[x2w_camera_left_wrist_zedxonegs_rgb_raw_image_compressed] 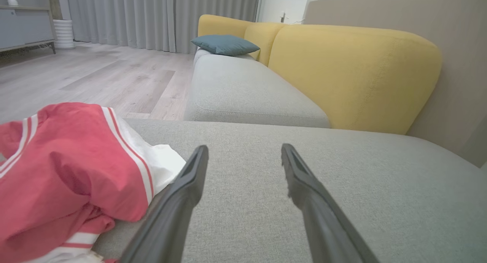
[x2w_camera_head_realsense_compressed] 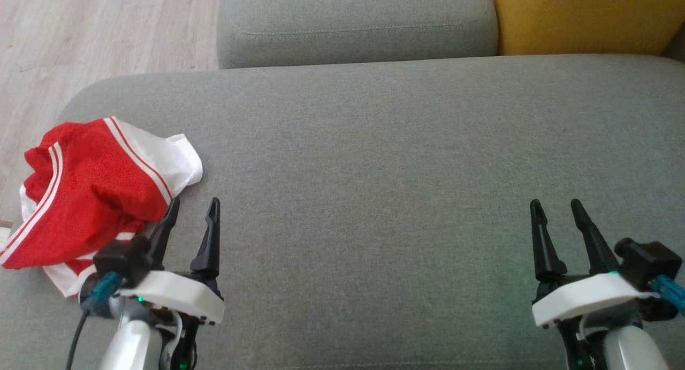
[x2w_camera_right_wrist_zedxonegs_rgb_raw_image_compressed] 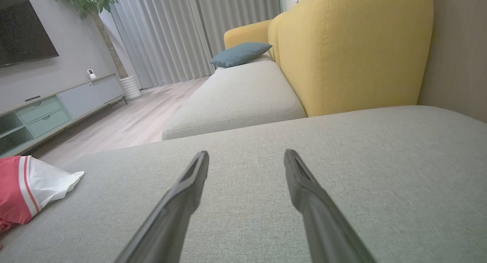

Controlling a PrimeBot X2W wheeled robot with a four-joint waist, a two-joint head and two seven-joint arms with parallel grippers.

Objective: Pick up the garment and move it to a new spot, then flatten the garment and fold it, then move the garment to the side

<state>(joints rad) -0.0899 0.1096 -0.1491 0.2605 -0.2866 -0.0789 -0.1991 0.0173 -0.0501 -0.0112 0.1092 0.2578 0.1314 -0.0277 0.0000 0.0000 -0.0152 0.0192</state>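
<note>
While both end effectors hang spread and empty, the crumpled garment (x2w_camera_head_realsense_compressed: 91,188) beside the left end effector (x2w_camera_head_realsense_compressed: 192,212) looks light and limp; pinching its white hem seems best.

From my station I count one red-and-white crumpled cloth garment (x2w_camera_head_realsense_compressed: 91,193), at eight o'clock in the head view. There are two grippers, the left gripper (x2w_camera_head_realsense_compressed: 193,204) at seven o'clock and the right gripper (x2w_camera_head_realsense_compressed: 555,204) at five. Each has two long dark fingers (x2w_camera_head_realsense_compressed: 206,241), four in all. There are two grey woven-fabric seat cushions, the broad near one (x2w_camera_head_realsense_compressed: 374,145) and a second (x2w_camera_head_realsense_compressed: 353,22) at twelve o'clock. The left wrist view gives me three yellow padded back cushions (x2w_camera_left_wrist_zedxonegs_rgb_raw_image_compressed: 354,72), running from two o'clock towards twelve. In the right wrist view I count one teal square pillow (x2w_camera_right_wrist_zedxonegs_rgb_raw_image_compressed: 239,53) at twelve o'clock, one dark flat television (x2w_camera_right_wrist_zedxonegs_rgb_raw_image_compressed: 23,27) at ten and one leafy potted plant (x2w_camera_right_wrist_zedxonegs_rgb_raw_image_compressed: 95,4) at eleven.
</note>
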